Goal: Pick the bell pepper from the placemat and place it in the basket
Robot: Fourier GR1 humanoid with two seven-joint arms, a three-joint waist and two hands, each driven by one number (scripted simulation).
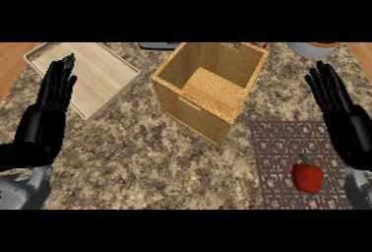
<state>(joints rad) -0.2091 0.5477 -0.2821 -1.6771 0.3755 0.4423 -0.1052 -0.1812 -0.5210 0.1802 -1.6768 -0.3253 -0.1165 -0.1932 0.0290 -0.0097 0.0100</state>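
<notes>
Woven basket (218,83), interior bare

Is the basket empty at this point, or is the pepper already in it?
Empty. The basket shows only its bare woven floor, and the red bell pepper lies on the placemat, apart from both open hands.

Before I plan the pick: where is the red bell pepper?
In the head view the red bell pepper lies at lower right on the dark patterned placemat, beside the open right hand, right of the woven basket.
</notes>
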